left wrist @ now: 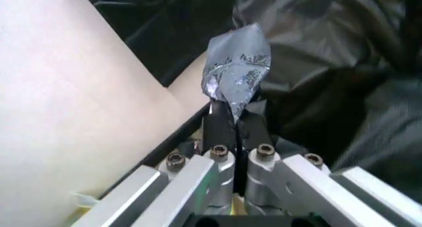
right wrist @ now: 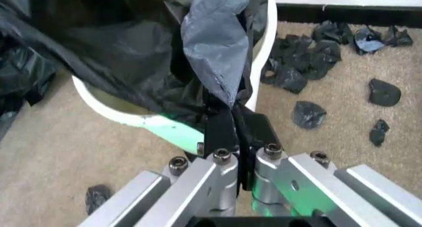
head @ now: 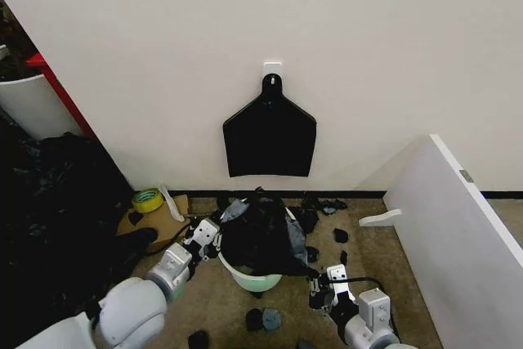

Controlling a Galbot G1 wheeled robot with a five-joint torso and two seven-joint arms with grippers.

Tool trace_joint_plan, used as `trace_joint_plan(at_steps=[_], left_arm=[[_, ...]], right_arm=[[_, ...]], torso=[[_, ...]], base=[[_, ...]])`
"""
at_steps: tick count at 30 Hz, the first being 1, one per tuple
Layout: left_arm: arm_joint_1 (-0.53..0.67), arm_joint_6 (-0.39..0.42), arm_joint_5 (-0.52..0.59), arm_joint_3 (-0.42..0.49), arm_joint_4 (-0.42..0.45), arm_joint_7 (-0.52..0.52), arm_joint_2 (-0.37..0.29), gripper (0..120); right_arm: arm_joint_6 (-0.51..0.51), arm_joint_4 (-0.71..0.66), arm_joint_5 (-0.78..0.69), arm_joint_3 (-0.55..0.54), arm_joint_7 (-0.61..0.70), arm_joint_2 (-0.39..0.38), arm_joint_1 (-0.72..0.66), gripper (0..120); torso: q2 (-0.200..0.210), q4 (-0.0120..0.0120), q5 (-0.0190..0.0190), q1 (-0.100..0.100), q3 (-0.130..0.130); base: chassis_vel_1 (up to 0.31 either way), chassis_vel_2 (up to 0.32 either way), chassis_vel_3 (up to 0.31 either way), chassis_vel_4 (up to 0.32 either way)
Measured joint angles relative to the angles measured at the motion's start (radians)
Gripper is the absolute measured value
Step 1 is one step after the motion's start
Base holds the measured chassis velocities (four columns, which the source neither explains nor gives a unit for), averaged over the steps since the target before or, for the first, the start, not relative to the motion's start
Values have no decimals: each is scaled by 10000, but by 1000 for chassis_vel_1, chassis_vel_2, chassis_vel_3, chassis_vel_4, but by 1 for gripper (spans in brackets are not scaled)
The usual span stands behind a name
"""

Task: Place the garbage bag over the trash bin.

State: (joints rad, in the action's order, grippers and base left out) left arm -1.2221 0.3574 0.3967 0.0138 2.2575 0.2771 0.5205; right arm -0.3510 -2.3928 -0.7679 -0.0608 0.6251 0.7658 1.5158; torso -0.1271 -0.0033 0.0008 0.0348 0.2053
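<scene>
Two grippers are engaged on the garbage bag (head: 260, 234), one at each side of the trash bin (head: 255, 277). The bin stands on the tan carpet (head: 392, 267) close to the white wall (head: 245, 22), and the head view shows its white rim and pale green outside below the bag's black mass. The bag lies bunched over the bin's top and far side; the near rim is uncovered.

Left gripper (head: 214, 234): positioned at the bin's left side, fingers drawn together. In the left wrist view the left gripper (left wrist: 234, 125) pinches a crinkled grey-glossy tuft of the garbage bag (left wrist: 237, 71), which stands up beyond the fingertips; more black film lies behind it.

Right gripper (head: 315, 277): positioned at the bin's right side, low and near the rim. In the right wrist view the right gripper (right wrist: 231, 123) is clamped on a fold of the garbage bag (right wrist: 214, 39), with the trash bin (right wrist: 158, 123) just beside the fingers.

Surroundings: a flat black dustpan (head: 270, 136) hangs on the wall above the bin. Small black scraps (right wrist: 310, 113) are scattered on the carpet. A roll of yellow tape (head: 147, 199) sits to the left, and a white panel (head: 453, 234) leans at the right.
</scene>
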Motion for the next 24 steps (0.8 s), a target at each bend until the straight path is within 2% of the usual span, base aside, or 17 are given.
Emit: trace_joint_plan(at_steps=[6,16,19,24], left_arm=[[-531,402,-127,8,177,461,-337,0],[-1214,493,41,240,159,1588,-120,0],[-1438,783,271,388,102,2136,35,0],[-1478,1073,444,491,-43,2306,144,0]], right_arm=[[-211,366,326,-294,57,175,-85,0],[-367,983,1295,-671,-87,341,-74,0],[-368,1338,1780,-825,-246,402,-97,0],[-208,1906,2485,-982,-569,519,-215,0]], torso=[[0,0,-1,0,0],[0,0,-2,0,-1],[0,0,-2,-1,-1],[0,0,0,-1,-1]], base=[[0,0,0,0],[0,0,0,0],[0,0,0,0],[0,0,0,0]])
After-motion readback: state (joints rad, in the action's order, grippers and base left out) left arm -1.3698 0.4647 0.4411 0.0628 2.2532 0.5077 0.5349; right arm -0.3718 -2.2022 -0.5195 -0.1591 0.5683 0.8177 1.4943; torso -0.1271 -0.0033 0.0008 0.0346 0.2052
